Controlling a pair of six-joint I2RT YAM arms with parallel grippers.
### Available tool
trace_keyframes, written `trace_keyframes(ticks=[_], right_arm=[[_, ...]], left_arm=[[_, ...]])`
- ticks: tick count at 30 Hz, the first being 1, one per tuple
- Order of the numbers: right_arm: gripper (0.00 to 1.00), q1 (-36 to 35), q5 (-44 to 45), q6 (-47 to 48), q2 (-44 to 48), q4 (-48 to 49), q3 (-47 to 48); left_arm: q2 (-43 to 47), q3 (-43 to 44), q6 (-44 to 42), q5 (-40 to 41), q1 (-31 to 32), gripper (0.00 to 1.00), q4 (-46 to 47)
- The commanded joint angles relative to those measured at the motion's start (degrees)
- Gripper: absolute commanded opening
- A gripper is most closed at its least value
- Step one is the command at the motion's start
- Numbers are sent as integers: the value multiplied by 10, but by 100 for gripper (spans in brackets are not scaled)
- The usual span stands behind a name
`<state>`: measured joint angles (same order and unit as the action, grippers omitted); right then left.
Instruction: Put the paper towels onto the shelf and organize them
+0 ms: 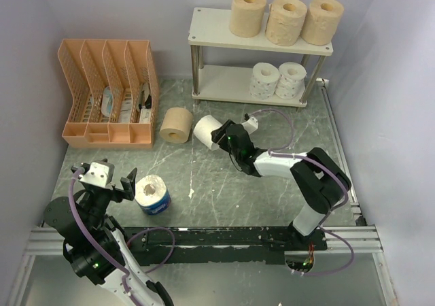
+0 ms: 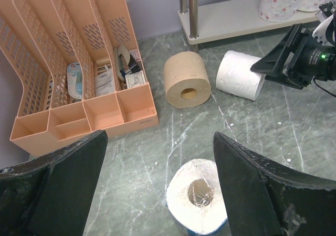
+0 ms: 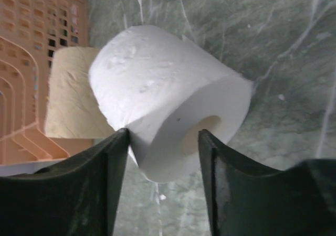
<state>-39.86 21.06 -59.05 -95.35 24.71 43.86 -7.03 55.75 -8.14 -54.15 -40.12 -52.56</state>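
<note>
The shelf point(image 1: 211, 28) stands at the back with three tan paper towels point(image 1: 286, 20) on its top board and two white speckled ones point(image 1: 277, 80) on the lower board. A tan roll point(image 1: 176, 124) and a white roll point(image 1: 206, 129) lie on their sides on the table. My right gripper point(image 3: 164, 136) has closed in on the white roll point(image 3: 157, 84), one finger on its outer side and the other at the core's mouth. A blue-wrapped roll point(image 2: 198, 202) stands upright beneath my left gripper point(image 2: 160, 141), which is wide open and above it without touching.
An orange mesh file organizer point(image 1: 109, 95) with small items stands at the back left, close to the tan roll. The grey walls close in on both sides. A metal rail point(image 1: 204, 238) runs along the table's near edge.
</note>
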Motion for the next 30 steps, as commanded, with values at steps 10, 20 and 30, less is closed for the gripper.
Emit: trace_keyframes(ticks=[10, 20, 30], right_arm=[[0, 4, 24, 35, -34, -23, 40], [0, 3, 71, 407, 13, -295, 288], [0, -13, 92, 896, -46, -408, 446]], left_arm=[[2, 4, 1, -1, 2, 94, 8], [4, 5, -1, -4, 2, 94, 7], [16, 4, -3, -7, 0, 94, 6]])
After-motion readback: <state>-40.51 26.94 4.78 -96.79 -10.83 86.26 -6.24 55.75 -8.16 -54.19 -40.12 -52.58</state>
